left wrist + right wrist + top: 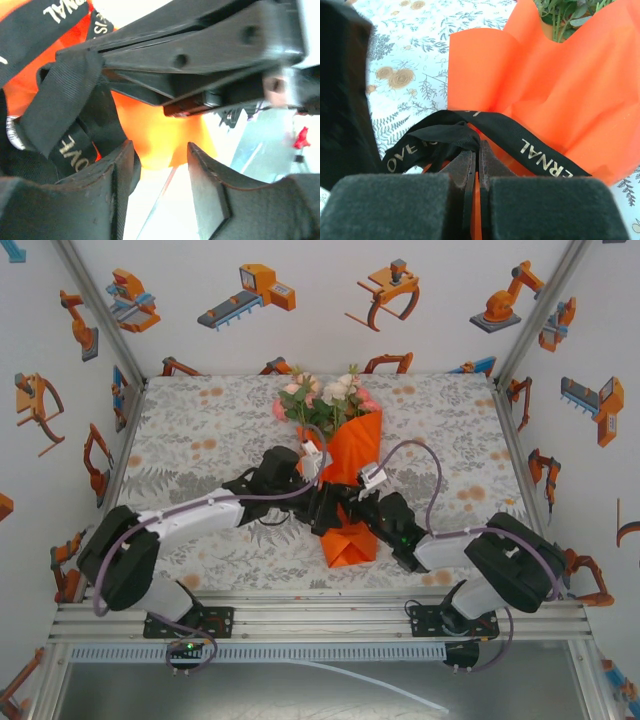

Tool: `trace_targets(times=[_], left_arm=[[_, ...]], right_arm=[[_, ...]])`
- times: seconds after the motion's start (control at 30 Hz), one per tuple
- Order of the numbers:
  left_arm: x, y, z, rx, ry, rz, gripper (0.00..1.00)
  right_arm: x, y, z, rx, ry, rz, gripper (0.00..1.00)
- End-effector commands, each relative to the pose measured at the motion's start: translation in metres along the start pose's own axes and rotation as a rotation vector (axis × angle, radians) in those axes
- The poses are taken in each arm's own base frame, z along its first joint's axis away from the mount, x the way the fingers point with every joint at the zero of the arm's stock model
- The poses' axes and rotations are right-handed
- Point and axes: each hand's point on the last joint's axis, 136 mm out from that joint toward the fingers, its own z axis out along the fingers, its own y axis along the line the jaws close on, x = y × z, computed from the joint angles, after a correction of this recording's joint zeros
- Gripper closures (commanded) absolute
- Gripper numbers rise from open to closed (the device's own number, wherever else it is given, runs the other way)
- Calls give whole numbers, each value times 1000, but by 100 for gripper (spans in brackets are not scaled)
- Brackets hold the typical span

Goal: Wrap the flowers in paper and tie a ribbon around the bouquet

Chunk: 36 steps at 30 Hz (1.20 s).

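White walls (300,335) printed with orange robot cartoons (250,295) enclose a table under a grey leaf-print cloth (200,440). Bouquet (345,455) lies at centre of the top view. The flowers (325,395), pink, white and cream with green leaves, are at the upper end. The paper (358,465), bright orange, is wrapped below them as a cone and ends in a folded tail toward the lower centre. Left arm (190,515) comes in from lower left and right arm (445,540) from lower right, and the two meet over the cone's middle. In the right wrist view the right gripper (476,157) is at lower centre with fingers pressed together. The ribbon (520,140), black with gold lettering, crosses the orange wrap just above them, and its bunched fold runs down into the seam of the tips and looks nipped there. Green stems show at the upper right of that view, with the cloth print at upper left. In the left wrist view the left gripper (160,187) sits along the bottom edge with fingers spread and a clear gap between them. Nothing lies in that gap, and orange paper is beyond it. Loops of ribbon hang at the left of that frame, one band draped from the tip of the right gripper's dark fingers, which cross the top of the frame.
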Motion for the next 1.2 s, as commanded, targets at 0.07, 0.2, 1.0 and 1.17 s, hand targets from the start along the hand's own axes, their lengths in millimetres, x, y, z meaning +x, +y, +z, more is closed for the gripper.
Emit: trace_targets(times=[0.07, 0.2, 1.0, 1.17], left_arm=[[-28, -9, -42, -139, -43, 284, 47], [-54, 2, -64, -277, -115, 343, 46], [-51, 33, 10, -38, -26, 141, 61], [-44, 51, 16, -107, 8, 132, 61]], right_arm=[[-10, 12, -12, -77, -86, -97, 100], [-8, 16, -15, -98, -83, -123, 100], [-23, 29, -29, -166, -146, -216, 100], [-25, 31, -29, -175, -151, -212, 100]])
